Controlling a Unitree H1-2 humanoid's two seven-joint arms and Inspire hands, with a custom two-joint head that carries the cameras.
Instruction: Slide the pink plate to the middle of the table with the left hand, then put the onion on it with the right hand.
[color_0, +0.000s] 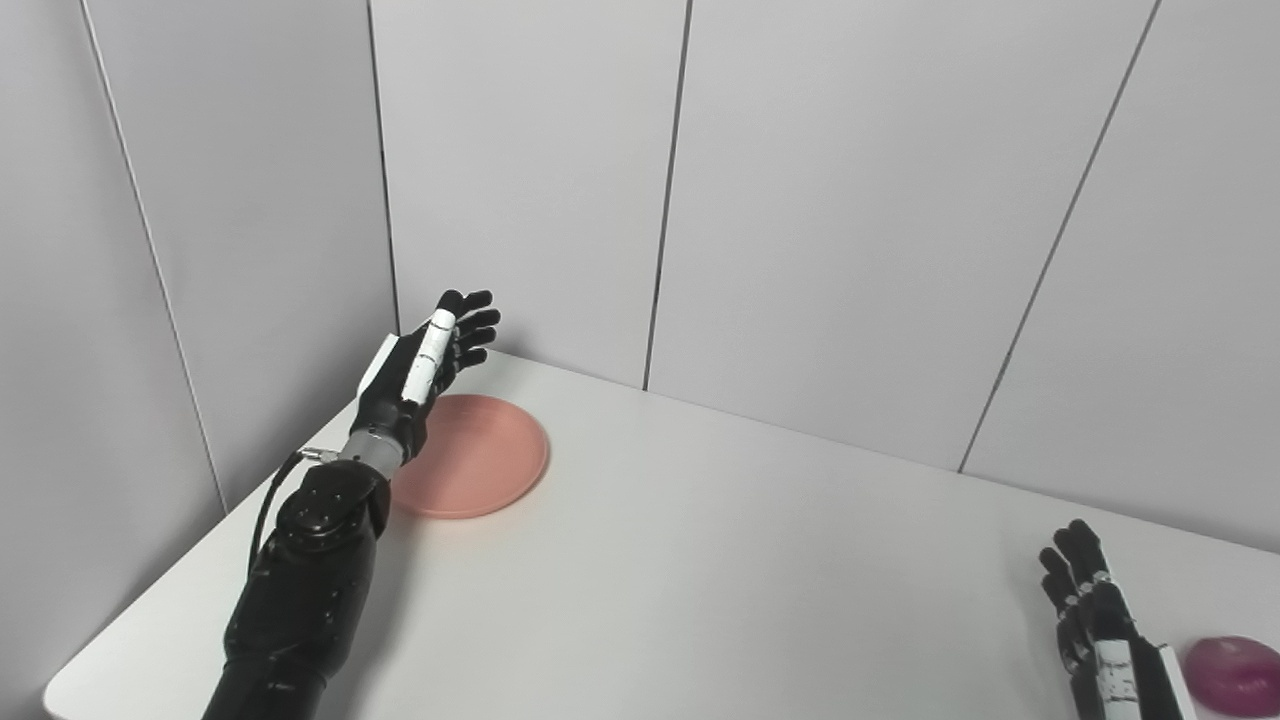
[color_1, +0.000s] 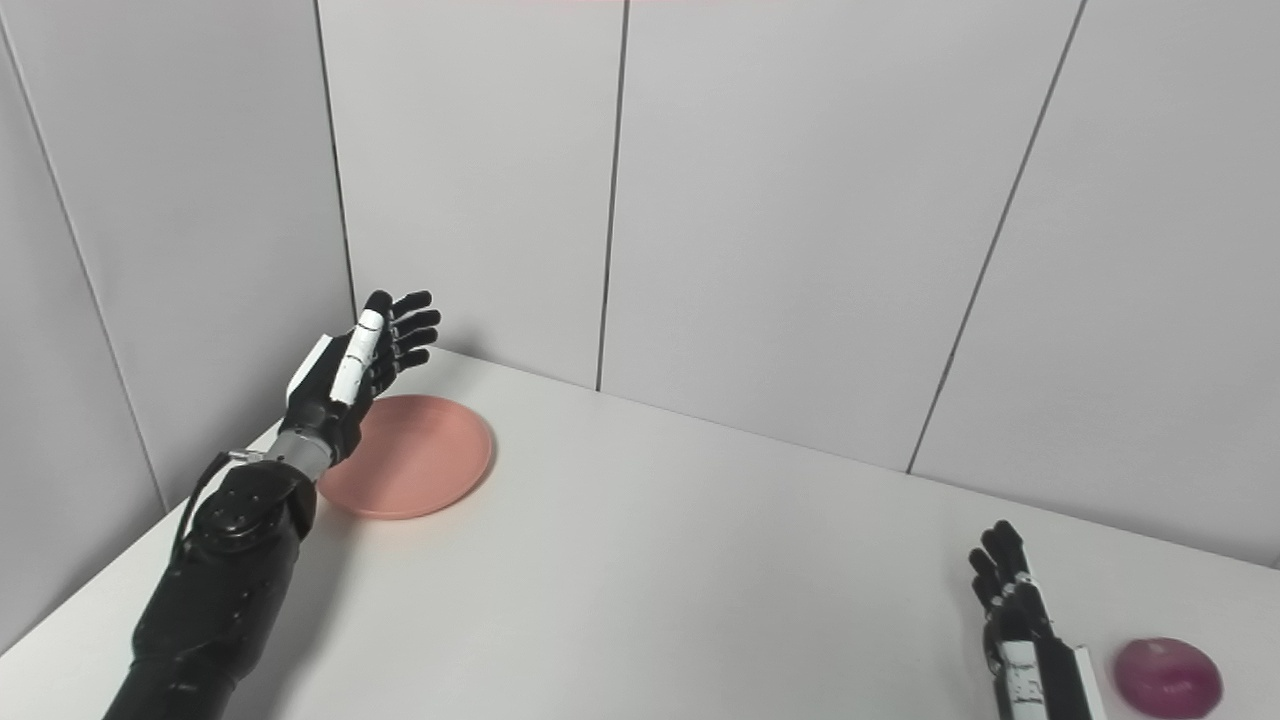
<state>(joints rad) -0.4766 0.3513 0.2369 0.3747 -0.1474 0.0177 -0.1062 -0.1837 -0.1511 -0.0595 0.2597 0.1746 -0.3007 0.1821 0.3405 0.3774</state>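
A pink plate (color_0: 480, 455) lies flat on the white table (color_0: 700, 560) near its far left corner. My left hand (color_0: 430, 365) hovers over the plate's left rim, open, fingers spread and pointing toward the back wall, holding nothing. A purple onion (color_1: 1168, 677) sits at the table's near right. Just left of the onion my right hand (color_1: 1010, 600) rests low over the table, open with fingers extended, not touching the onion.
Grey wall panels (color_0: 850, 200) close off the table at the back and on the left. The table's left edge (color_0: 130, 620) runs diagonally beside my left forearm.
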